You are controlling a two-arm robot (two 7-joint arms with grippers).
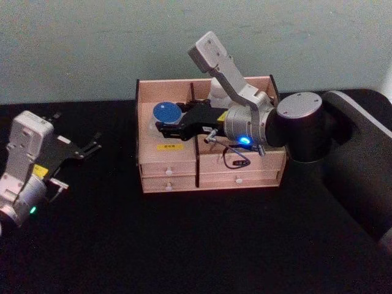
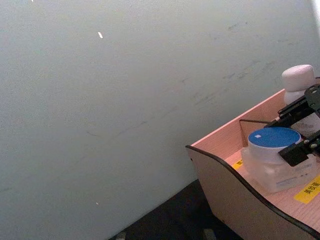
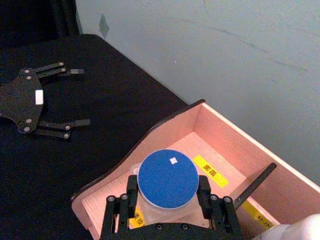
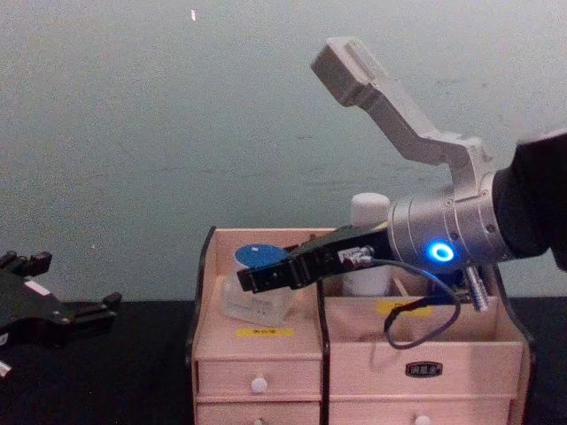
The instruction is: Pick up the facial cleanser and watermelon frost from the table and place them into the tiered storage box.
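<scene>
The tiered storage box (image 1: 171,168) stands mid-table, pale pink with small white-knobbed drawers. In its left upper compartment sits a clear jar with a blue lid (image 1: 165,113), also visible from the right wrist (image 3: 167,177) and from the chest (image 4: 257,257). My right gripper (image 1: 160,130) reaches in from the right, its fingers (image 3: 131,192) open on either side of the jar. A white bottle with a white cap (image 4: 368,212) stands upright in the back right compartment. I cannot tell which of the two is the facial cleanser and which the watermelon frost. My left gripper (image 1: 86,146) rests open on the left.
The table top (image 1: 184,245) is black cloth, bare in front of the box and between the box and my left arm. A pale wall (image 1: 92,43) runs close behind the box. A thin dark divider (image 3: 255,182) splits the box's upper tier.
</scene>
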